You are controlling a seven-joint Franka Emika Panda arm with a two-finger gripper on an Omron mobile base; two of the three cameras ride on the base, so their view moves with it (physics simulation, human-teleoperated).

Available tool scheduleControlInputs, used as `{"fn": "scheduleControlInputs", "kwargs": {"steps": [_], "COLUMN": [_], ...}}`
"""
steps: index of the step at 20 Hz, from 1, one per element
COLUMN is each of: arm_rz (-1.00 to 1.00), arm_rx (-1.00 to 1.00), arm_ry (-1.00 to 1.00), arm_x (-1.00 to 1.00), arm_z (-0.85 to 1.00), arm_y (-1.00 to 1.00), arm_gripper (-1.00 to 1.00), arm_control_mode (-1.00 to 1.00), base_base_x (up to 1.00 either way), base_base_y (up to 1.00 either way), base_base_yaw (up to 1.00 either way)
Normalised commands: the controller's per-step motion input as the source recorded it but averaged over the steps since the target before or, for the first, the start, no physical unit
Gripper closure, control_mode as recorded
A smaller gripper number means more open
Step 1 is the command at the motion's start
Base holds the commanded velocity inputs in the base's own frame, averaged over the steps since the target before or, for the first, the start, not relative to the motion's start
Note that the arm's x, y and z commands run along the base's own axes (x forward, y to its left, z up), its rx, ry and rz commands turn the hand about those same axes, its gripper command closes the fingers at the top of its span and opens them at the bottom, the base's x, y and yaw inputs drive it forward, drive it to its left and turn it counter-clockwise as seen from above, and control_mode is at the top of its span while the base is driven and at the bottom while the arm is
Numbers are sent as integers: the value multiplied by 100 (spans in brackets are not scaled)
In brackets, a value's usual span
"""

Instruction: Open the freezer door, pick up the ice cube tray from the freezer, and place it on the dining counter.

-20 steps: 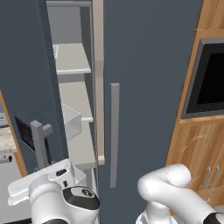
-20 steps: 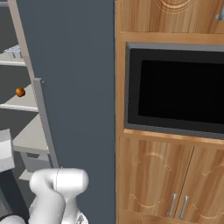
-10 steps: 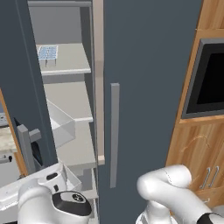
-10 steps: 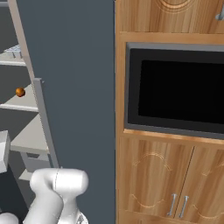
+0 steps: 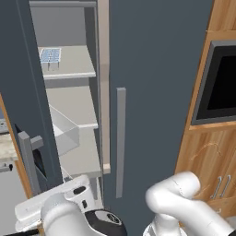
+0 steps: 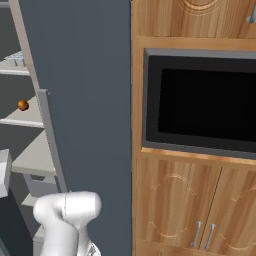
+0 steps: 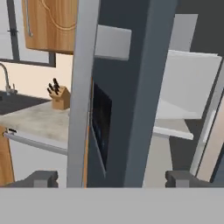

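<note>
No readable text, labels or numbers on any surface.

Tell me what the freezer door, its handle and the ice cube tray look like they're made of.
Freezer door: matte slate-grey, looks like painted metal; flat and even with no shine. Handle: lighter grey bar, probably brushed metal or plastic. Ice cube tray: white rim with pale blue cells, likely plastic, though too small to be sure.
</note>
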Motion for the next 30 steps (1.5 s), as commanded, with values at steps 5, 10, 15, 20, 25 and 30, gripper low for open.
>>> {"fn": "scheduleControlInputs", "kwargs": {"steps": [5,10,15,20,25,30], "arm_rz": [28,32,34,25,9,6], "arm_rx": [17,15,11,9,7,13], "arm_ry": [0,0,0,-2,-13,-15], "arm_x": [5,0,43,58,13,13], "arm_z": [17,1,-5,-28,-60,-47], "arm_y": [-100,-100,-35,2,35,32], "arm_gripper": [-100,-100,-100,-100,-100,-100], "arm_control_mode": [-100,-100,-100,-100,-100,-100], "base_base_x": [0,0,0,0,0,0], "base_base_y": [0,0,0,0,0,0], "base_base_yaw": [0,0,0,0,0,0]}}
